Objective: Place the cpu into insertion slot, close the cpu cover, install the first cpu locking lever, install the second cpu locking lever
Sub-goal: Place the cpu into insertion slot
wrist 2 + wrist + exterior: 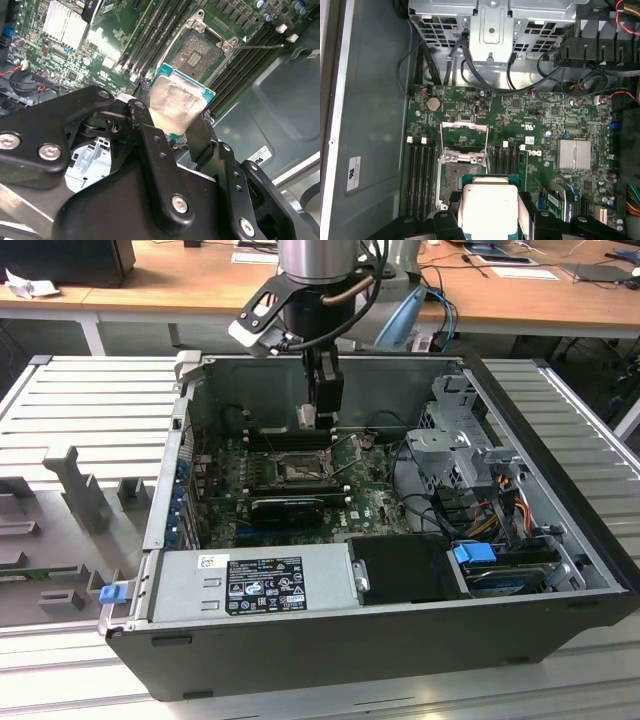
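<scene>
Gripper point(170, 122) I'm driving is clamped on the chip point(181, 97), silver top showing, held just above the bare socket point(454, 176); cover point(465, 136) stands open, chip not seated.

In the exterior view the arm point(318, 260) stands vertical, its silver wrist segment pointing straight down and a black camera bracket jutting off it toward the exterior view's left. Below the wrist the black gripper point(322, 418) hangs with its tips aimed downward. In the second wrist view its two black fingers point(200, 136) press on opposite edges of the cpu point(177, 100), clamping the chip flat between them.
</scene>
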You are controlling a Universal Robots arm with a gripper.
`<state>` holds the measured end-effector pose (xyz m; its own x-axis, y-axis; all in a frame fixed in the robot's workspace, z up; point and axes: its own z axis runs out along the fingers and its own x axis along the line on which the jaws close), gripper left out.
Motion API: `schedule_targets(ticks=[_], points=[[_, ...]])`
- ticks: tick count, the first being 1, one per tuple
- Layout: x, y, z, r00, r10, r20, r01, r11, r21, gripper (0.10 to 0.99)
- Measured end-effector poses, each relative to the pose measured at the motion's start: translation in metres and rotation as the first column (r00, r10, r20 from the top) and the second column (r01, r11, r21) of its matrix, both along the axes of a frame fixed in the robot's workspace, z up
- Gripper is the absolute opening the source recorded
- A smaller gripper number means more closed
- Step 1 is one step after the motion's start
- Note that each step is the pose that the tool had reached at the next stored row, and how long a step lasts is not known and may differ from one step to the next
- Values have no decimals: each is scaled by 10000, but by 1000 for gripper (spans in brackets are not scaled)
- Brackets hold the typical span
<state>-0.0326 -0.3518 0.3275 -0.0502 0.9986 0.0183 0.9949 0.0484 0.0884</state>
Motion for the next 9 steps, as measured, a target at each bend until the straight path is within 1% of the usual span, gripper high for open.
schedule_targets(ticks=[5, 6, 7, 9], points=[[-25, 16, -60, 10000, -9, -12, 9, 10000, 0, 529], [-30, 19, -81, 10000, -17, -14, 17, 10000, -1, 529], [-31, 26, -124, 10000, -31, -22, 31, 10000, 0, 529], [-31, 30, -180, 10000, -47, -31, 47, 10000, 0, 529]])
